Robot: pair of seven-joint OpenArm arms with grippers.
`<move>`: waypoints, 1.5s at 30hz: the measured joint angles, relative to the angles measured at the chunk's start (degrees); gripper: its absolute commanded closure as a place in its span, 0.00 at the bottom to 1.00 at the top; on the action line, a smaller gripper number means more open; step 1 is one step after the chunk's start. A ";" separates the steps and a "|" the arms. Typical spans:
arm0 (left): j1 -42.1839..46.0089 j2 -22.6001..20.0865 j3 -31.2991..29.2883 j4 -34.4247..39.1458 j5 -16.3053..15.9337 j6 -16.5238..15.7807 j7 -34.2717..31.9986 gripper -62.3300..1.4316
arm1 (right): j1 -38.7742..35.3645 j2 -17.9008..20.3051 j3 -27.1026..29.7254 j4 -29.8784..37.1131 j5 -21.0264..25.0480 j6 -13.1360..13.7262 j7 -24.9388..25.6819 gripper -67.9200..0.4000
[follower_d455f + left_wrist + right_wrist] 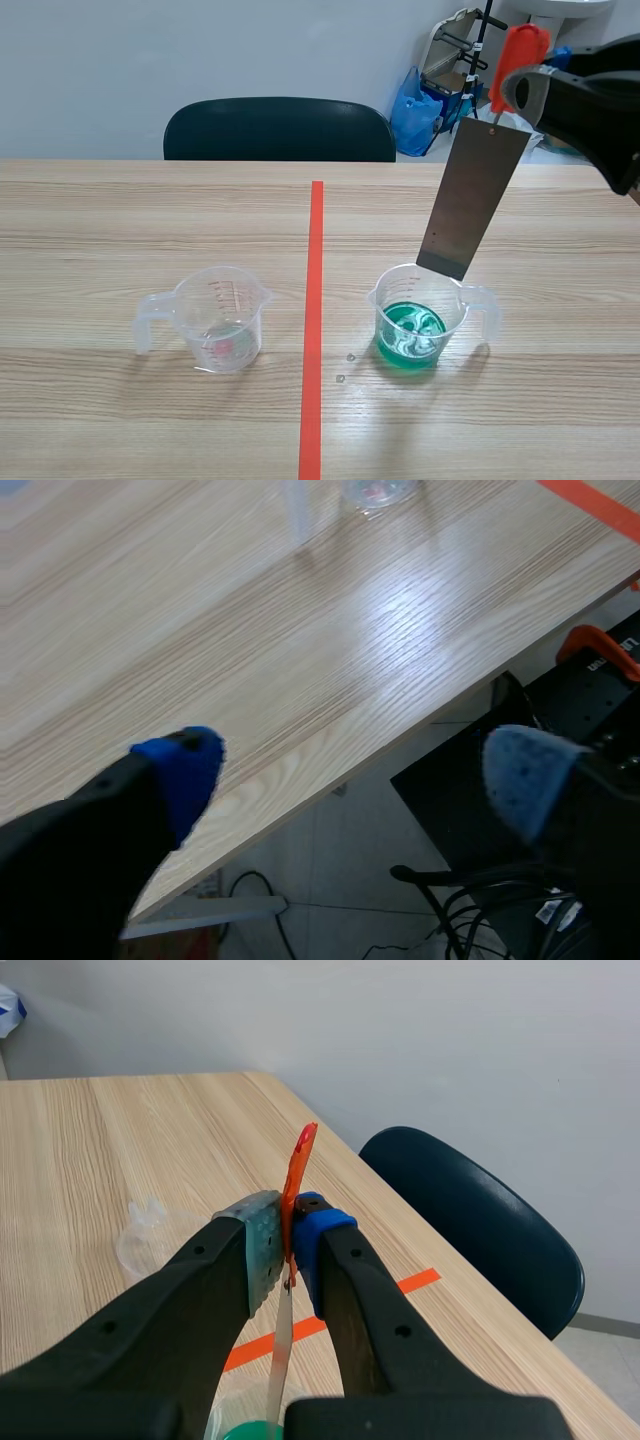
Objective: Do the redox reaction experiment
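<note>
A grey metal sheet (pixel 472 198) with an orange-red handle (pixel 518 55) hangs tilted from my right gripper (pixel 525 85), which is shut on the handle at the upper right of the scene view. The sheet's lower edge is at the rim of a clear beaker holding green liquid (pixel 410 334), right of the tape line. In the right wrist view the handle (pixel 299 1175) is pinched between my fingers and the thin sheet (pixel 280 1355) drops toward the green liquid (pixel 245 1430). A second clear beaker (pixel 218 318) stands left of the line. My left gripper (pixel 350 765) is open over the table's near edge.
A dark chair (pixel 278 129) stands behind the far table edge; blue bags and clutter (pixel 430 100) lie beyond it. Black equipment and cables (pixel 560 730) sit below the table's near edge. A few droplets (pixel 345 367) lie beside the tape line.
</note>
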 measured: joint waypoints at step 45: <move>-0.11 1.03 0.00 0.00 -1.95 -0.02 -0.02 0.00 | 0.00 0.00 0.00 0.00 0.00 0.02 0.00 0.97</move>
